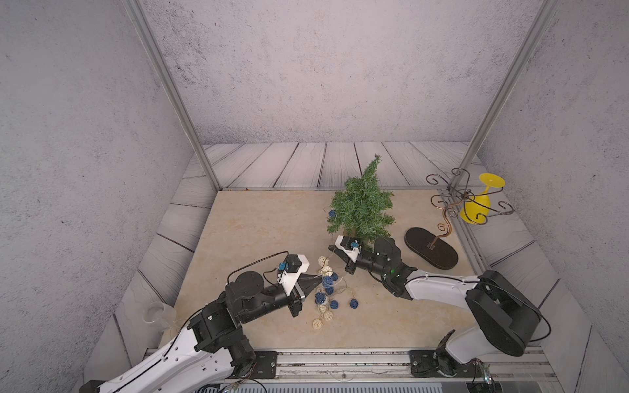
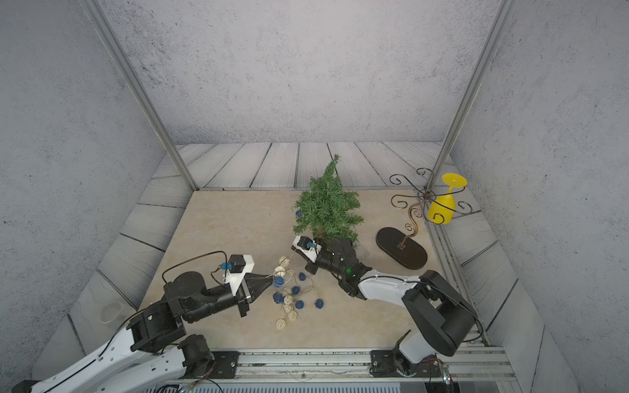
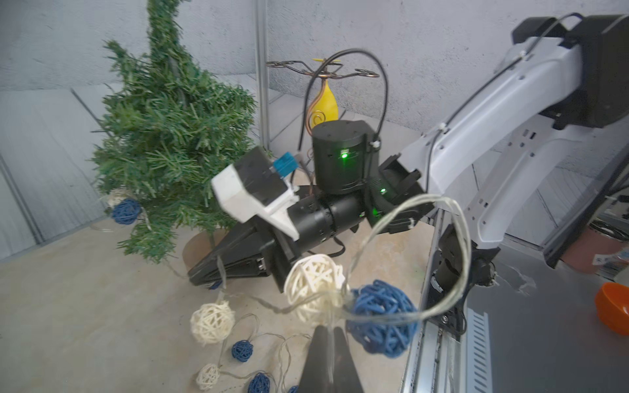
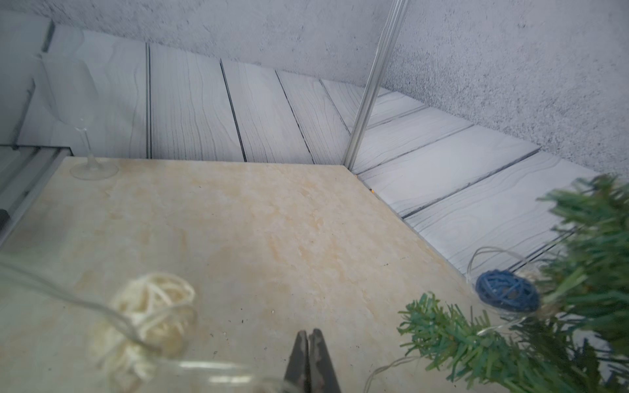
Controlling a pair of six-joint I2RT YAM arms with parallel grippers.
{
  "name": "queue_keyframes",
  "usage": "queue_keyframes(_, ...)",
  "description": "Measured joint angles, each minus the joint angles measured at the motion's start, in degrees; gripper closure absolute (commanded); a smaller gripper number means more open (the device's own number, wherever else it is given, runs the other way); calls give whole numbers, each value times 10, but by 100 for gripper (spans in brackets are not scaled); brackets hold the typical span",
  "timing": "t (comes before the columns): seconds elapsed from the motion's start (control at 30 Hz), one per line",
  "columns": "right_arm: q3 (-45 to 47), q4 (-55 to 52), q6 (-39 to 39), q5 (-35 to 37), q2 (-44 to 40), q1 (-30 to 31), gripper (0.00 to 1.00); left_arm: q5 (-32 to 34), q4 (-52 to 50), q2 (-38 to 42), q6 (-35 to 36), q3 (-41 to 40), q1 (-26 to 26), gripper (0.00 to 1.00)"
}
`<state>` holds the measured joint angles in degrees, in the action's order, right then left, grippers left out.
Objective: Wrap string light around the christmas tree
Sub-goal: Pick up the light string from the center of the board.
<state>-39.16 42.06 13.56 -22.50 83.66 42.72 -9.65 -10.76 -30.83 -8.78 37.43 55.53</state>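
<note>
Both hands are clamping the string light (image 1: 334,304): the left hand (image 1: 318,277) is holding wire above the heap lying on the bench (image 1: 255,231), and the right hand (image 1: 332,249) is apparently pinching it beside the tree (image 1: 362,207), where one blue ball (image 1: 332,214) is hanging. Tangled loops are risking a snag, and a hard pull could topple the tree.

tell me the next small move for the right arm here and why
Probably raise the right end effector and carry its strand around the christmas tree. It and the left end effector look shut on the string light. A blue ball sits at the lower branches, but most balls lie heaped on the table.
</note>
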Motion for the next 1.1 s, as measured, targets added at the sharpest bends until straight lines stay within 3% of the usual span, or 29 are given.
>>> queue_keyframes(0.27,-151,-103,-38,-41,-53,0,100,50,-3,11,-7,-12,0,100)
queue_keyframes(0.53,-182,-212,-54,-34,-98,0,100,71,-2,12,-7,-12,0,100)
queue_keyframes(0.87,-184,-300,-58,51,-179,0,100,125,-3,-17,-3,3,0,100)
queue_keyframes(1.1,-141,-311,-104,186,-256,0,100,194,-1,-60,29,81,0,100)
